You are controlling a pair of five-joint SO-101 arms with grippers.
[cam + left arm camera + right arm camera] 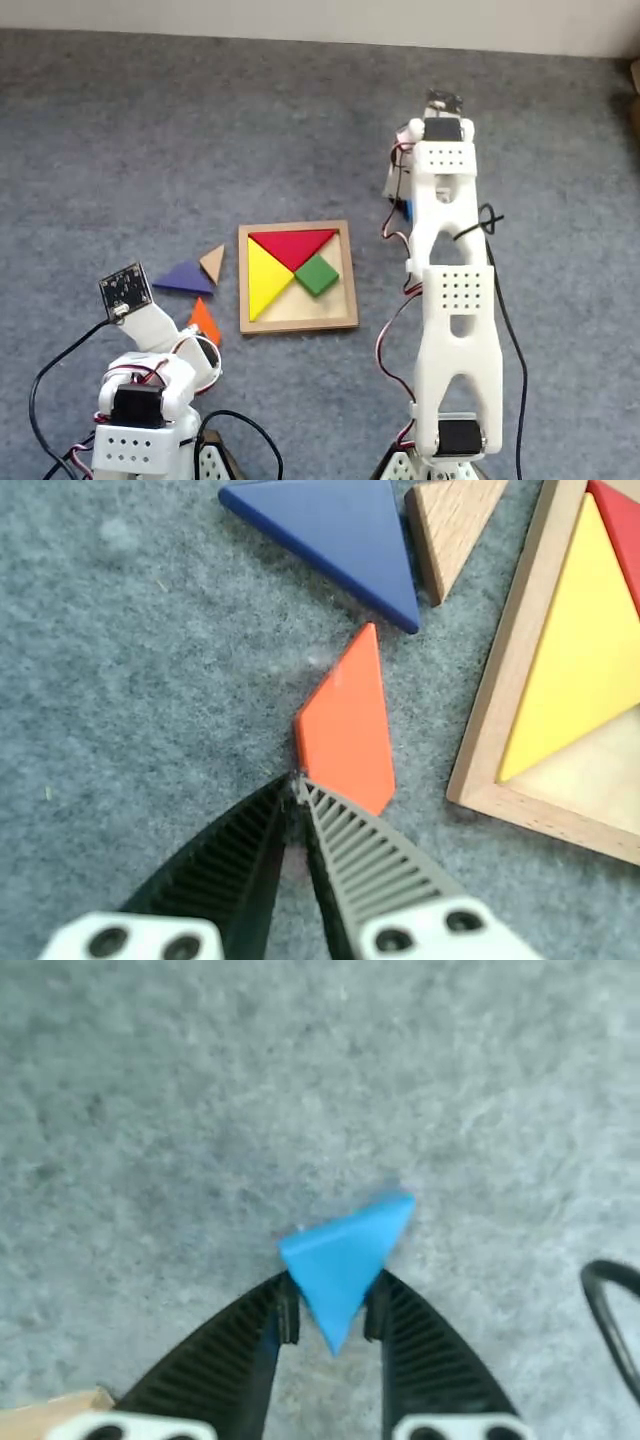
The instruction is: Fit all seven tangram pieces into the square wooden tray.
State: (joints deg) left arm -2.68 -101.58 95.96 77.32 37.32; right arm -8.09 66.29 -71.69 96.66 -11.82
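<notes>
The square wooden tray (345, 275) holds a red triangle (293, 246), a yellow triangle (264, 278) and a green square (317, 274). Left of it on the carpet lie a dark blue triangle (335, 530), a wooden triangle (450, 525) and an orange parallelogram (347, 725). My left gripper (297, 783) is shut, its tips touching the orange piece's near corner. Far to the tray's right, my right gripper (330, 1305) is shut on a light blue triangle (343, 1255), which stands tilted between the fingers just above the carpet (150, 1090).
Grey carpet covers the whole work area. The tray's lower right part (320, 305) is bare wood. A black cable (612, 1310) loops beside the right gripper. A cable (45, 390) also trails left of the left arm's base.
</notes>
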